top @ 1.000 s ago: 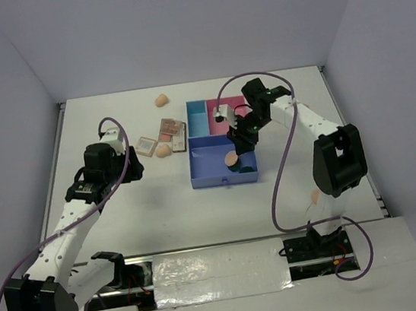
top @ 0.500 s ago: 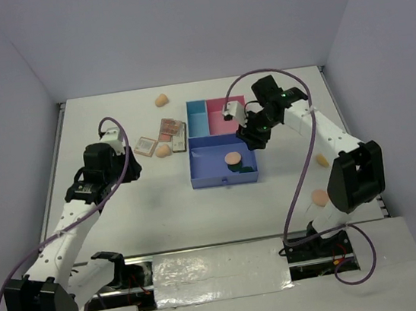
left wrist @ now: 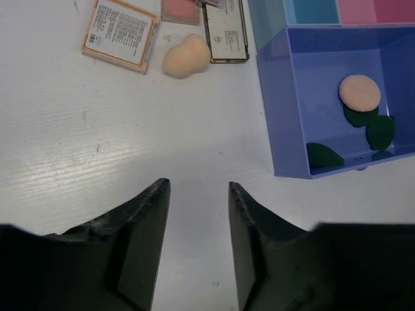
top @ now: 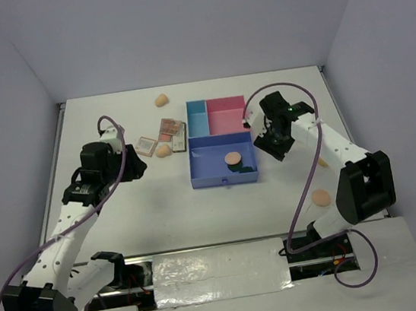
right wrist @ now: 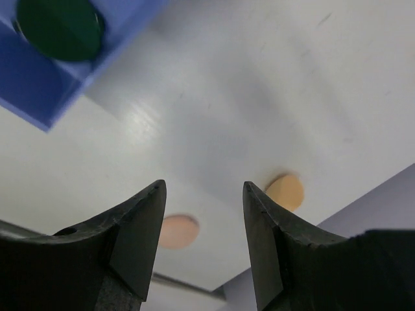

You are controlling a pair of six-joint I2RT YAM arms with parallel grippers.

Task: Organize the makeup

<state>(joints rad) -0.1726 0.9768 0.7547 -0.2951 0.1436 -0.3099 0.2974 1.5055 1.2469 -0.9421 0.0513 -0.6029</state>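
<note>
Our left hand [left wrist: 198, 194] hangs over bare worktop [left wrist: 78, 142], its two fingers apart with nothing between them. Ahead of it and slightly left lies an egg-shaped sponge [left wrist: 185, 56]. Beyond that, to the left, a square palette [left wrist: 120, 34] lies with its printed label upward, and a narrow palette [left wrist: 225, 29] sits just right of the sponge. Ahead to the right stands the tray [left wrist: 282, 110]. In its large blue compartment we see a peach puff [left wrist: 360, 92] and three green discs [left wrist: 380, 129], one of them touching the puff's near edge.

Our right hand [right wrist: 202, 194] is likewise spread and empty, just outside the tray's corner, which lies ahead to its left. Below it a paler puff [right wrist: 178, 231] shows in the gap beside the left finger. An orange-peach piece [right wrist: 284, 191] peeks out past the right fingertip; we cannot tell whether it is a puff or a sponge.
</note>
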